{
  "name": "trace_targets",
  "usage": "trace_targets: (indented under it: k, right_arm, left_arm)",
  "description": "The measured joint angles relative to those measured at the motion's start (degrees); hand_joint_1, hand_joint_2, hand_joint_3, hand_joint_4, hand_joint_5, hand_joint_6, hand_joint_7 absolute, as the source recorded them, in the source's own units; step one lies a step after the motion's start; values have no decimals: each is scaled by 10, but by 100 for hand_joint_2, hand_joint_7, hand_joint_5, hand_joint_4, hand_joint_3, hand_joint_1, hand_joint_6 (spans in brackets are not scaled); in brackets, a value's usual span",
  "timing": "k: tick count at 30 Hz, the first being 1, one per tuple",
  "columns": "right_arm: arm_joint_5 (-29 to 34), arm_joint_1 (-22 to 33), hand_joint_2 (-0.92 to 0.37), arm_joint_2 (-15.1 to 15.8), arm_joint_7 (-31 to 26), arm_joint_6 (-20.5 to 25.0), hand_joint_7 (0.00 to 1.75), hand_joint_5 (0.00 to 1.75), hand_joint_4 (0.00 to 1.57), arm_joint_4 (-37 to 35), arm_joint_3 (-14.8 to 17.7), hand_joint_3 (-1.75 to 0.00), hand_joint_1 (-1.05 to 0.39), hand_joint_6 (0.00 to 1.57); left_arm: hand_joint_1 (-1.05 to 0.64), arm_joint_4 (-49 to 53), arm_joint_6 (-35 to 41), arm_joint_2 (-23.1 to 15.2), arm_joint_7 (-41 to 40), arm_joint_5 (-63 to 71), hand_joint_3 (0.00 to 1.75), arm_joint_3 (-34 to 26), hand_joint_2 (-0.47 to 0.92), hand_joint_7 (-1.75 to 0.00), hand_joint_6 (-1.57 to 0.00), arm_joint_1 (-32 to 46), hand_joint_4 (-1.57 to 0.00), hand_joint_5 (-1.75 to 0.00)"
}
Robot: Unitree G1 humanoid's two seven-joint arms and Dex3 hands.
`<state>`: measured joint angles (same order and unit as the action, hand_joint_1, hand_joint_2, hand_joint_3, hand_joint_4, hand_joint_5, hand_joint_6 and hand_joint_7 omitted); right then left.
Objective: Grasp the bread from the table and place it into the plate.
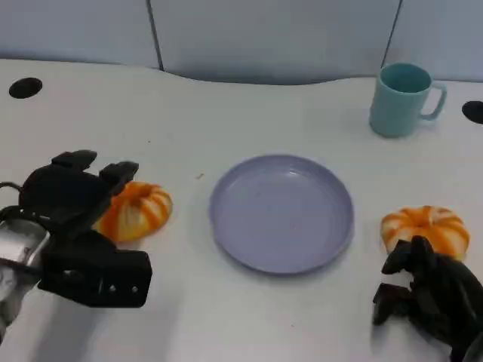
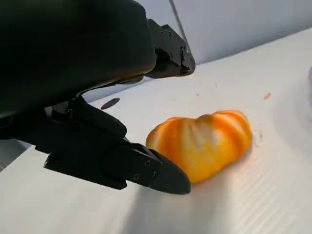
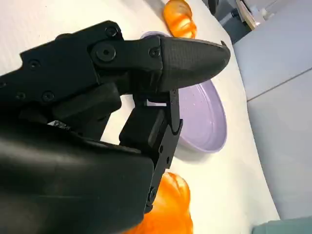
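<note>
- Two orange-and-white ribbed bread rolls on the white table [image 1: 249, 317]: left bread [image 1: 139, 210] just left of the lilac plate [image 1: 281, 212], right bread [image 1: 427, 228] to the plate's right, both apart from its rim
- Left hand [image 1: 75, 197] poised at the left bread, fingers spread and holding nothing; in the left wrist view one fingertip [image 2: 168, 178] low beside the roll, another finger arched above it, roll lying in the gap between
- Contact with the left bread not certain from these views; looks near, perhaps just touching on the near side
- Right hand [image 1: 426, 290] resting close before the right bread, fingers somewhat curled, nothing held; whether apart or closed, cannot tell
- Judged handling: light, soft, springy, glossy crust likely a little slick; apt to dent or squirt out under a hard squeeze
- Best hold, by judgement: across the roll's narrow width, fingers over the domed top and thumb low against the side, pressure gentle and even
- Teal mug [image 1: 401, 99] well behind the plate, out of the path
- Plate bare, task not yet begun in earnest
</note>
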<state>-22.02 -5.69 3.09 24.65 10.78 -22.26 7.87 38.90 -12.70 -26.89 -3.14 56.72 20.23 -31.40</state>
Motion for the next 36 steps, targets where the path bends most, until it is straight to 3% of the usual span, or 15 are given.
trace_targets:
  k: [15, 27, 33, 34, 36]
  right_arm:
    - [0, 22, -92, -2, -1, 10, 110, 117, 129, 30, -1, -45, -45, 114]
    - [-3, 31, -92, -2, -3, 22, 110, 118, 129, 45, 1, -47, -45, 115]
    - [-4, 42, -92, -1, 5, 27, 111, 118, 128, 57, 1, -46, -45, 115]
    - [-4, 43, -92, -1, 5, 27, 111, 118, 128, 58, 1, -45, -45, 115]
    - [-4, 45, -92, -1, 6, 27, 111, 118, 128, 60, 1, -45, -45, 115]
  left_arm:
    - [-73, 309, -11, 87, -46, -22, 0, 113, 88, 0, -5, -154, 0, 0]
    - [-71, 374, 18, 115, -26, -42, 0, 145, 87, -2, -7, -195, -3, -1]
    - [-66, 383, 36, 126, -18, -48, 0, 153, 86, -3, -13, -203, -11, -5]
    - [-57, 384, 38, 126, -18, -49, 0, 155, 85, -4, -20, -203, -21, -8]
    - [-52, 385, 39, 127, -18, -53, 0, 157, 86, -5, -24, -203, -26, -9]
